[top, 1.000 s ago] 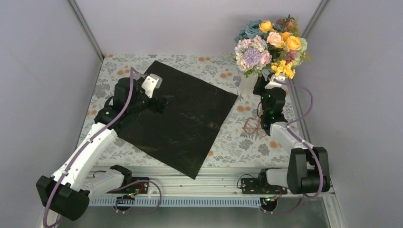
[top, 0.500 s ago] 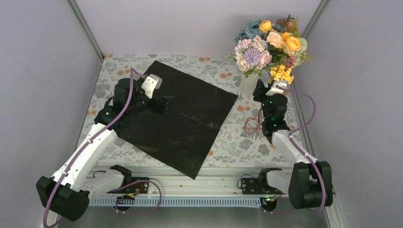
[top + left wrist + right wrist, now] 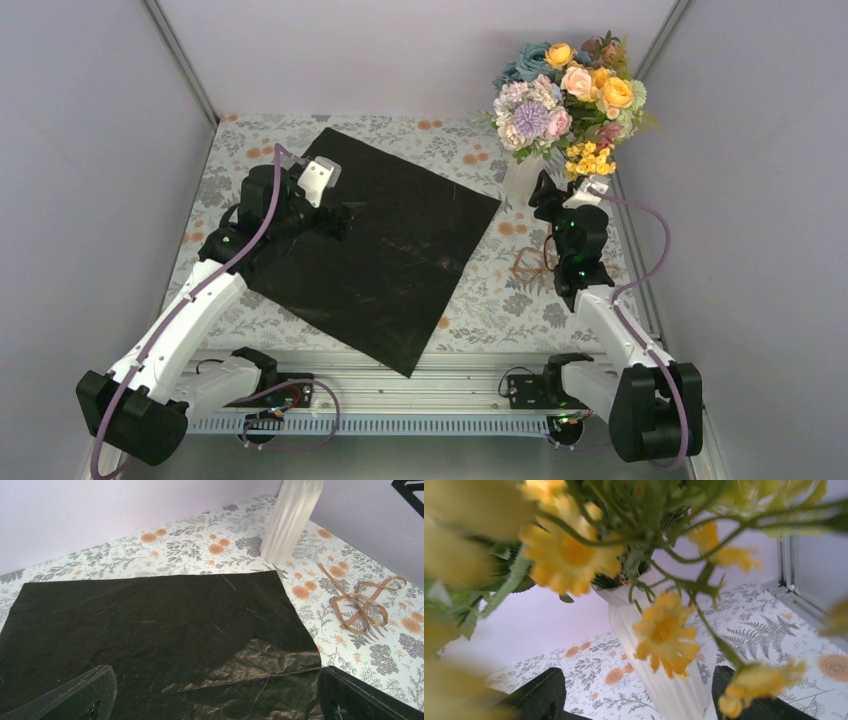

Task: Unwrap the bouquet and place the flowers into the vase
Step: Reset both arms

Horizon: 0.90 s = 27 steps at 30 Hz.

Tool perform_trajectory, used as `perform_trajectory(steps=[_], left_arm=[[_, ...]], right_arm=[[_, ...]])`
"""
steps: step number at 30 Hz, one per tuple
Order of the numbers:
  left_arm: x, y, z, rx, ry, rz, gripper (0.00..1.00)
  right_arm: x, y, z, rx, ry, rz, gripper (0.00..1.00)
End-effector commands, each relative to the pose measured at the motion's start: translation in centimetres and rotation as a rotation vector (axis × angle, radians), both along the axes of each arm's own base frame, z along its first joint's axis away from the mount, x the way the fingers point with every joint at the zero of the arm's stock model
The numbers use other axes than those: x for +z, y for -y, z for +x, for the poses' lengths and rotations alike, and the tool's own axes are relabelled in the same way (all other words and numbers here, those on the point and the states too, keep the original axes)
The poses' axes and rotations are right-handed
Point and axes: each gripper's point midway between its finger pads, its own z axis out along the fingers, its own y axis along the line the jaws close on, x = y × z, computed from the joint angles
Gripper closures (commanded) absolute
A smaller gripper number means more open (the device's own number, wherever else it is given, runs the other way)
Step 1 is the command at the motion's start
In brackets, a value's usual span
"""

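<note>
The flowers [image 3: 565, 95], a mixed bunch of blue, pink, yellow and lilac blooms, stand in the white ribbed vase [image 3: 520, 178] at the back right. No wrap is on the bouquet; its black sheet [image 3: 380, 250] lies flat on the cloth. My right gripper [image 3: 545, 190] is open just in front of the vase. In the right wrist view the vase [image 3: 664, 670] stands between its spread fingers with gaps on both sides, and yellow blooms [image 3: 569, 555] hang blurred above. My left gripper [image 3: 340, 218] hovers open over the black sheet [image 3: 150, 625], holding nothing.
A brown ribbon [image 3: 530, 262] lies loose on the floral tablecloth [image 3: 480, 300] beside the right arm; the left wrist view also shows the ribbon [image 3: 362, 605] and the vase [image 3: 292, 520]. Grey walls close in on the left, the back and the right.
My right gripper has opened wider and drawn back toward the near edge, away from the vase. The flowers stay in the vase. The left arm has not moved.
</note>
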Motion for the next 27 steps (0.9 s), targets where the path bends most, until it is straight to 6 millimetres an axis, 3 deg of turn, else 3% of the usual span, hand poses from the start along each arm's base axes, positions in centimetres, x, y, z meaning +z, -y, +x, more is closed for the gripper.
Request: perform_trajectory(steps=[1,12,18,23,27], left_arm=[[0.5,-0.1,0.0,0.003,0.017,-0.02,0.0],[0.5,0.1,0.0,-0.002,0.015,-0.023,0.0],[0.7,-0.1,-0.1,0.004,0.023,-0.023,0.0],[0.6,0.0,0.0,0.0,0.019,-0.025,0.0],[0.6,0.0,0.0,0.002,0.019,-0.023,0.0]], right_arm=[[0.9,0.0,-0.8,-0.011,0.02,0.036,0.22],[0.4,1.3,-2.1,-0.094,-0.048,0.175,0.17],[-1.2,0.0,-3.0,-0.029,-0.121,0.238,0.15],[-0.8,-0.7,-3.6,0.018,-0.104,0.204,0.16],[-1.8,-1.3,-4.0,0.046,-0.141,0.206,0.17]])
